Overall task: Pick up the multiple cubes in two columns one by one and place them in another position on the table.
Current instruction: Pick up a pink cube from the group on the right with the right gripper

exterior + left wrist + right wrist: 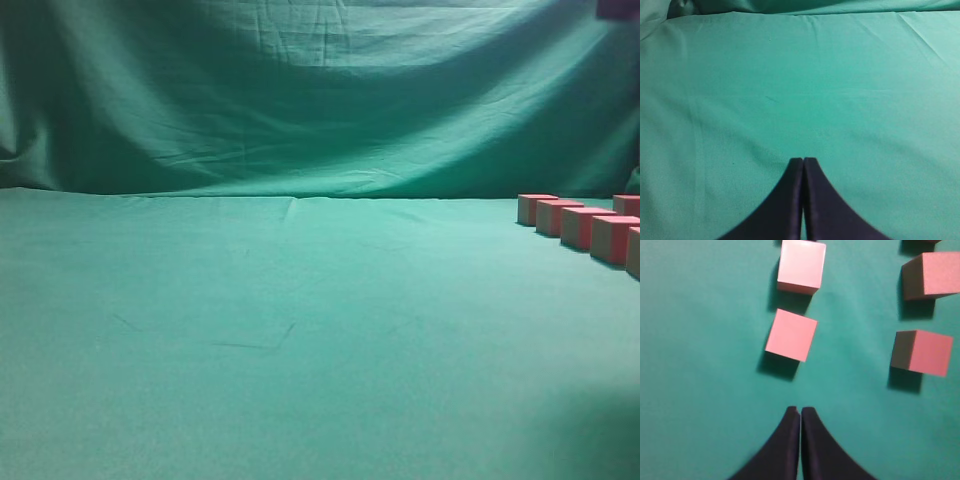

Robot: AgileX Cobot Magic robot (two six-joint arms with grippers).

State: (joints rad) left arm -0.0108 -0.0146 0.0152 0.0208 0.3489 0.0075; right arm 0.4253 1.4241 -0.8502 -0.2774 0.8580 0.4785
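Several pink cubes stand in two columns on the green table. The exterior view catches them at the far right edge, the nearest full one being a cube. In the right wrist view my right gripper hovers shut and empty, just short of the closest left-column cube. Beyond that one sits another cube, and the right column shows a cube and a cube. My left gripper is shut over bare cloth, holding nothing. Neither gripper shows in the exterior view.
Green cloth backdrop hangs behind the table. A dark object pokes in at the top right corner of the exterior view. The wide cloth surface left of the cubes carries only slight wrinkles.
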